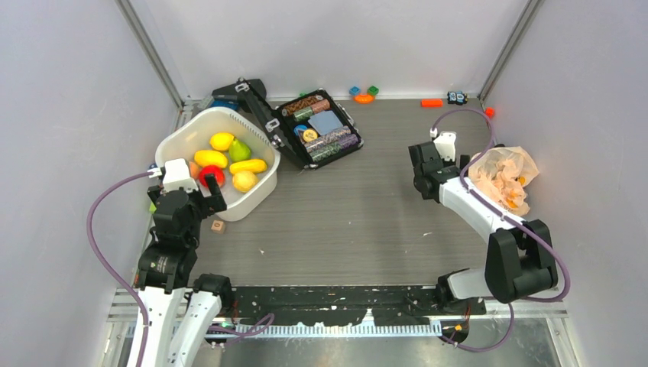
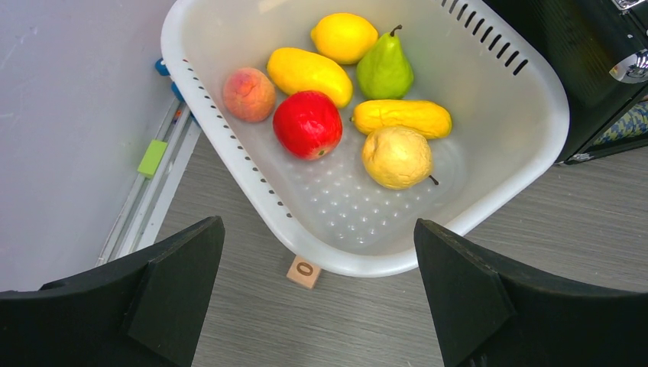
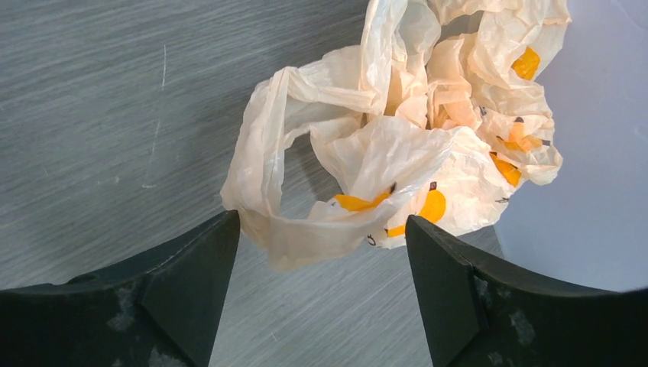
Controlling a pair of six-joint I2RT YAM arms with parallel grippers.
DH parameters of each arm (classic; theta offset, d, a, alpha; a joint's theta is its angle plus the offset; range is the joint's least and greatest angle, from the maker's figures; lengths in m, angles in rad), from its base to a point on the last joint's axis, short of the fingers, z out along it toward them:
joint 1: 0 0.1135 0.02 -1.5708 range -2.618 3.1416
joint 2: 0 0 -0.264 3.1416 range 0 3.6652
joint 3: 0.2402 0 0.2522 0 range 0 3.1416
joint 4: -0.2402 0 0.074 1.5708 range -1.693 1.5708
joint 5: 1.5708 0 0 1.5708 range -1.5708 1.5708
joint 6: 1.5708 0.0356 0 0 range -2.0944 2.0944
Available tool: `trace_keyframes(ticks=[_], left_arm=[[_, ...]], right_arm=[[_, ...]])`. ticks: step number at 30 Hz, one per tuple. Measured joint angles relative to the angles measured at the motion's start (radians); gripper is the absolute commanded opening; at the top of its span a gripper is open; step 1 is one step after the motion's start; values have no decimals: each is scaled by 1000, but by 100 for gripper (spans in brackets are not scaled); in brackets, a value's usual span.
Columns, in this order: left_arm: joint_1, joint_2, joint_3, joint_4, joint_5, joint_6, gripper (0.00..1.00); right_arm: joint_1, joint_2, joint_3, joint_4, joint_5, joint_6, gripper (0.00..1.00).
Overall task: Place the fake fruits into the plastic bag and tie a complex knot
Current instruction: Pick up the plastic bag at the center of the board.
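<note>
The fake fruits point(image 1: 212, 158) all sit in a white perforated tub point(image 2: 527, 138) near the far left corner of the bench point(image 1: 359, 222). Seven are in there: a lemon point(image 2: 344, 37) and a green pear point(image 2: 384, 69) at the far side, a long yellow mango point(image 2: 309, 74) just in front of them, a peach point(image 2: 248, 93) against the left wall, a red apple point(image 2: 307, 124) touching the mango, a stubby yellow fruit point(image 2: 403, 117) lying on its side, and a pale round yellow one point(image 2: 396, 157) nearest the arm.

The left claw point(image 2: 318, 222) hangs above the tub's near rim with its jaws spread wide and nothing between them. A small wooden block point(image 2: 304, 271) marked with an 0 lies on the bench against the tub's near wall, and a green block point(image 2: 152, 157) rests on the rail along the left edge.

The plastic bag point(image 3: 397, 145) lies crumpled at the right edge of the bench, pushed up against the side wall, well apart from the tub. It is pale peach with orange printed marks, and one loop handle point(image 3: 260, 153) trails out onto the bench toward the left. The right claw point(image 3: 321, 216) points at it with its jaws parted, gripping nothing; the bag's near fold sits just ahead of the fingertips, and I cannot tell whether it touches them.

At the far edge an open black case point(image 1: 317, 126) of chips stands just beside the tub, with a few small coloured toys point(image 1: 364, 97) behind it.
</note>
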Motion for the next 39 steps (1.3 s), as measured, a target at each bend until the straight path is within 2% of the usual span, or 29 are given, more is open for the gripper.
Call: trace_keyframes(ticks=[2,9,11,12,15,18,22,23,27,31,35,39], left_arm=[[0,0,0,0,0,0,99],[-1,1,0,0,3,0,99],[-2,1,0,0,7,0,99],[-5,1,0,0,10,0,99],[-7,1,0,0,10,0,99],[-9,3,0,0,11,0,99],[-10,3,0,0,11,0,99],[-11,4,0,0,11,0,99],[-11,5,0,0,17,0,99],[-11,6,0,0,24,1,99],[-11,5,0,0,41,2,99],[-11,5,0,2,84,10,99]], right_arm=[[0,15,-1,29,5,-6,99],[0,147,9,76,24,-12,98],[0,169,15,80,27,-15,87],[0,175,19,84,31,-21,77],[0,187,37,105,47,-38,60],[-5,199,55,133,55,-48,38],[-7,202,56,156,53,-61,17],[-7,202,56,159,50,-65,8],[-3,166,51,165,-7,-73,5],[38,-10,24,161,-124,-101,5],[97,-235,14,182,-381,-134,5],[147,-364,13,224,-706,-155,5]])
